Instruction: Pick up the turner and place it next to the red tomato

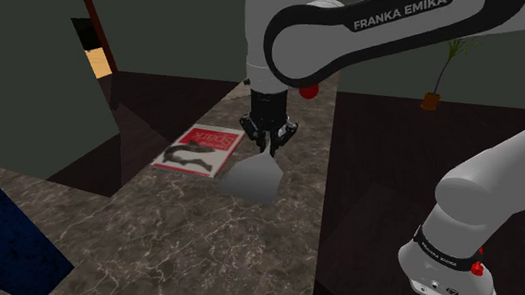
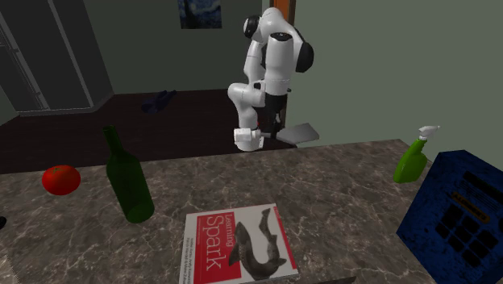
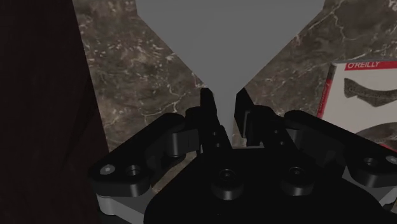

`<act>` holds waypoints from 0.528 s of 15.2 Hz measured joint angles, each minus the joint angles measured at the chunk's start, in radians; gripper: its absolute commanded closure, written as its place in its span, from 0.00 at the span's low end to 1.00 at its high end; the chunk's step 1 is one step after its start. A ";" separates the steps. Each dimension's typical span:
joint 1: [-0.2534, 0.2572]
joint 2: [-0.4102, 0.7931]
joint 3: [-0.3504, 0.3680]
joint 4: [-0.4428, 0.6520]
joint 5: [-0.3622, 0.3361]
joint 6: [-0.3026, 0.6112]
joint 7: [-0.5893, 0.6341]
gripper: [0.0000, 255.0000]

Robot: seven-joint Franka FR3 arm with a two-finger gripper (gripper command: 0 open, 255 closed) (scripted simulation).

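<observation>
**Grey turner clasped at its narrow neck by the black gripper**

The turner was a plain, flat grey shape without markings. It had a broad blade that tapered in straight lines to a thin neck. That neck ran in between the two fingers of the gripper, which pressed on it from both sides and grasped it. The blade fanned out past the fingertips, away from the hand. In the shoulder view the turner hung just below the jaws, over the dark marbled counter, with its wide end farthest from them.

A red and white book with a black animal drawing lay flat on the counter. It was just beside the jaws, towards the shoulder view's left, and close to the blade without touching it.

In the second exterior view the white arm stood at the far edge of the counter, and the grey blade showed beside the gripper. The red tomato sat well apart from the jaws, towards that view's left. A dark green bottle stood upright near the tomato. A green spray bottle and a blue box were off towards that view's right, also well apart from the jaws.
</observation>
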 measured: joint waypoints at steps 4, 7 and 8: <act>-0.001 -0.011 -0.019 0.030 -0.003 -0.042 -0.010 1.00; -0.016 -0.022 -0.071 0.012 -0.012 -0.044 -0.074 1.00; -0.024 -0.020 -0.089 0.005 -0.019 -0.039 -0.098 1.00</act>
